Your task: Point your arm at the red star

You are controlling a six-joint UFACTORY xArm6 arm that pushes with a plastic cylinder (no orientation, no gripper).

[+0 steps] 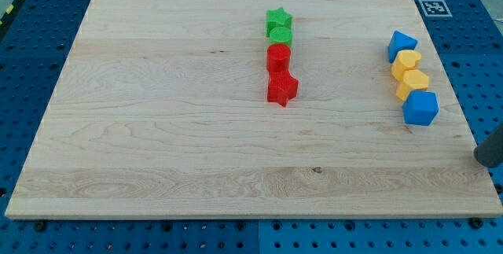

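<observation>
Near the middle of the wooden worktop [157, 128], a little toward the view's top, I see the red star [282, 89]: a bright, glossy red block with stubby points, lying flat. It is the bottom piece of a short column that runs up the view. Touching it from above is a red cylinder [278, 56], then a green cylinder [280, 36], then a green star [277, 20] at the column's top. Well apart, near the worktop's right edge, a second column stands: a blue block [401, 46] at the top, a yellow block [406, 60] and another yellow block [412, 82] under it, and a blue cube [420, 108] at the bottom, each touching the next. My tip [487, 160] shows at the view's right edge as a dark rounded end, below and to the right of the blue cube and far from the red star, with open wood between them. The rod carries no tool, so there is no clenched or released state to tell.
</observation>
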